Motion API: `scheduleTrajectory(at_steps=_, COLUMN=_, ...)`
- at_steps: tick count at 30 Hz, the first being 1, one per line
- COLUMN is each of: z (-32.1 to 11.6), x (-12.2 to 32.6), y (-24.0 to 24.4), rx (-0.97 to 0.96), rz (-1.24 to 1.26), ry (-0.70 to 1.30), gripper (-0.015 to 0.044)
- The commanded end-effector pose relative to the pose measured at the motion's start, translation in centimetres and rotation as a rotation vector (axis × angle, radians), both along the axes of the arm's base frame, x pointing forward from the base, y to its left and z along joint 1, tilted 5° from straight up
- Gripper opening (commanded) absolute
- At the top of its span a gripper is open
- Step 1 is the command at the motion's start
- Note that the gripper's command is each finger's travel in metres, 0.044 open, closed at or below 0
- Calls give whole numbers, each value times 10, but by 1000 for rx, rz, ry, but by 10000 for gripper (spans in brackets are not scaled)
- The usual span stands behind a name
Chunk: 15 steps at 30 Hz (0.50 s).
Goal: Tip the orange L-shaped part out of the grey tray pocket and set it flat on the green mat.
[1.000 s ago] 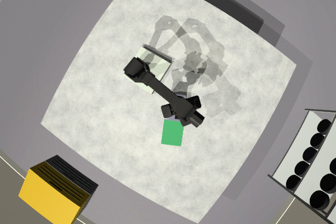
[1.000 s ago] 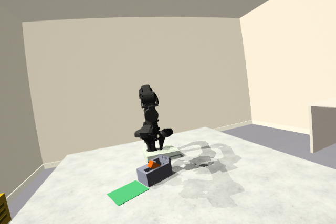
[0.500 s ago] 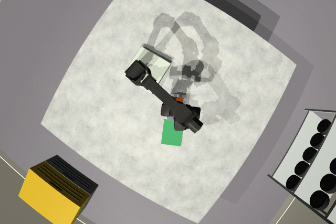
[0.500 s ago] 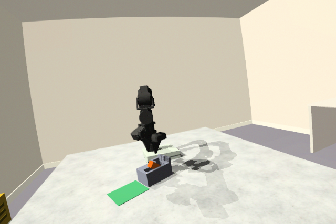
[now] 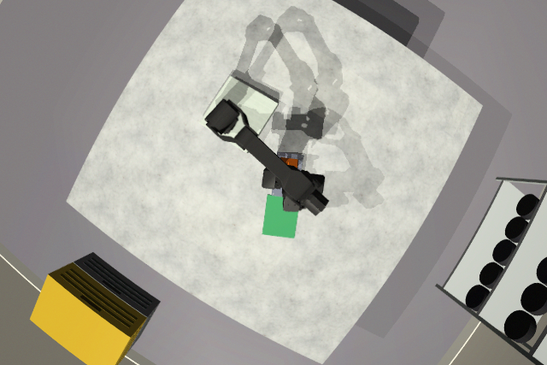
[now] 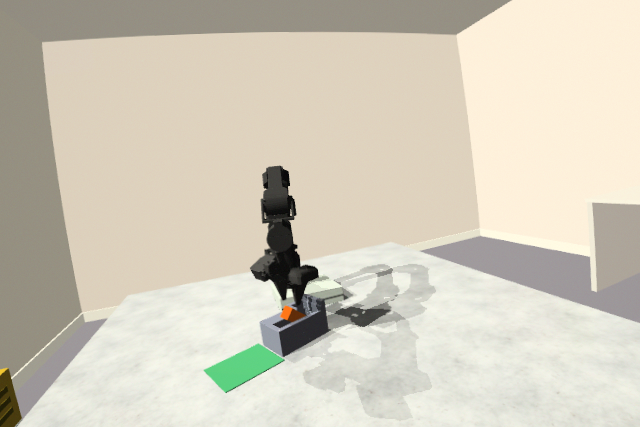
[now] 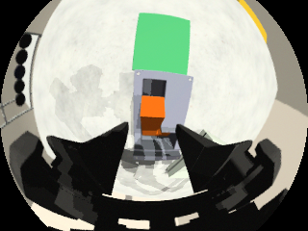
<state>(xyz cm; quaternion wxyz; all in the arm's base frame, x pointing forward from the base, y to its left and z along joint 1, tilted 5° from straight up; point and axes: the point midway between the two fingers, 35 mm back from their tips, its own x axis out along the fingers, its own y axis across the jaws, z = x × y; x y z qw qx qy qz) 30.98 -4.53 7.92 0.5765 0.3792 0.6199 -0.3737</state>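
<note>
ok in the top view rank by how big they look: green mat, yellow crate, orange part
1. yellow crate, though it may sit nearer the camera
2. green mat, partly under the arm
3. orange part, only a sliver showing beside the arm

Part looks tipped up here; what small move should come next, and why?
Probably lower the open gripper straight down around the part's raised end, then close. That end already stands above the tray, the fingers hang apart just over it holding nothing, and the mat lies bare.

Top view looks straight down, exterior stands far off, wrist sits close; all share the grey tray [image 6: 294,331].
</note>
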Motion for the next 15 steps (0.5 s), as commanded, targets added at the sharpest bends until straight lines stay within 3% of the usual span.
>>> scheduleTrajectory(at_steps=1, z=-7, x=0, y=-1, rx=-5, rz=-3, ry=-1, gripper=280)
scheduleTrajectory(at_steps=15, z=-30, x=-1, y=0, rx=-5, rz=-3, ry=-1, gripper=280)
